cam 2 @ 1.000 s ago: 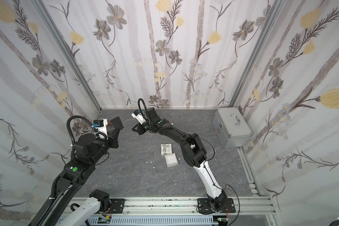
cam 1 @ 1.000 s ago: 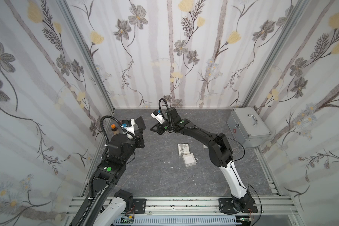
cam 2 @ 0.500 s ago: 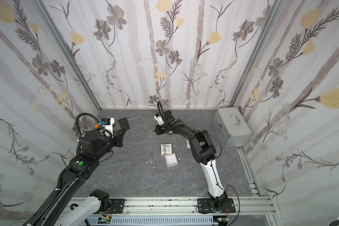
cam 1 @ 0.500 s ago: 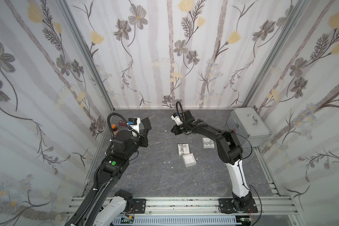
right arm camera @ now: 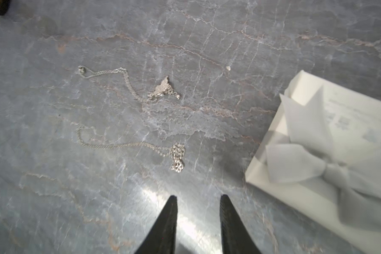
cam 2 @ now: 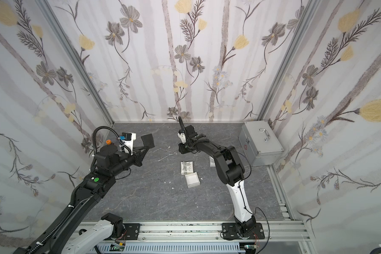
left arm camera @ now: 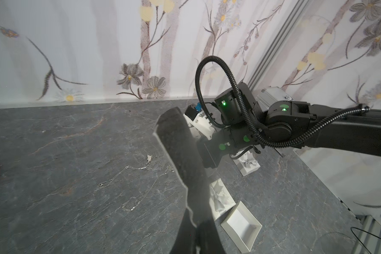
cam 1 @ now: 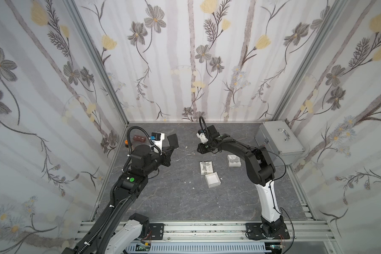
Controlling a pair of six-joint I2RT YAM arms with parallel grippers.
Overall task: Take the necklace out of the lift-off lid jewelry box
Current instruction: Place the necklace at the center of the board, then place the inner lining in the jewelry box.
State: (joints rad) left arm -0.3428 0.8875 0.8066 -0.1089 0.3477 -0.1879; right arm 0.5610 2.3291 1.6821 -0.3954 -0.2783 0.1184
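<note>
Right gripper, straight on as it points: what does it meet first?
Likely the nearer necklace, lying on the table just ahead of the open right gripper; depth unclear, it may touch bare table first.

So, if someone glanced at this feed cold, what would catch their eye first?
The silver necklace chains lying loose on the grey table, just ahead of the right gripper, whose fingers stand apart and empty. Then the black pad pinched in the left gripper over the table's left side, and the open white box sitting empty near the middle.
</note>
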